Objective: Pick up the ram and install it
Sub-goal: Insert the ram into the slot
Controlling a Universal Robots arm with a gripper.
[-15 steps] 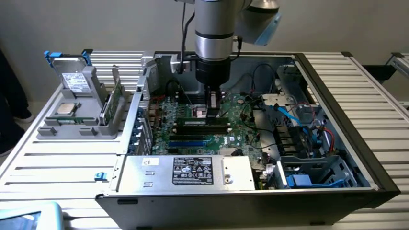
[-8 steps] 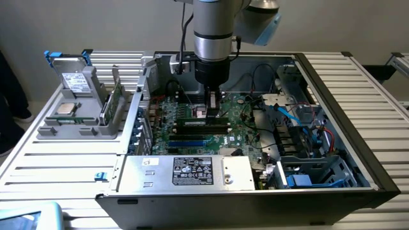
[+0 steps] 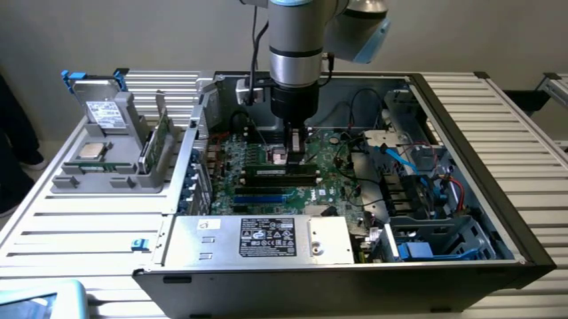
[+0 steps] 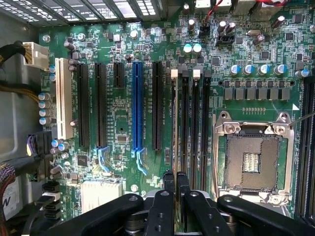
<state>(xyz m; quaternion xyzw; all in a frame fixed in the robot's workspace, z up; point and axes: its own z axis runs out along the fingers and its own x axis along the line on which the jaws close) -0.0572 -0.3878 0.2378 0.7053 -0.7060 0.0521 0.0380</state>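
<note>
While claw point(image 4: 175, 181) clenches the ram point(image 3: 266, 171) inside open computer case point(image 3: 466, 129), grey tray point(image 3: 98, 181) holding processor point(image 3: 92, 150), drive point(image 3: 106, 113)

The case point(image 3: 463, 133) stands open above the motherboard point(image 3: 336, 196), though the gripper point(image 3: 290, 158) occupies its centre. The power supply point(image 3: 257, 239) walls off the lower edge, cables point(image 3: 401, 159) and the drive cage point(image 3: 435, 232) crowd the right, and a parts holder point(image 3: 111, 166) stands left on the table point(image 3: 519, 119)

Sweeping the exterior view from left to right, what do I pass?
Grey drive → green board stick upright in the grey holder → gripper above the motherboard → drive cage with blue parts.
</note>
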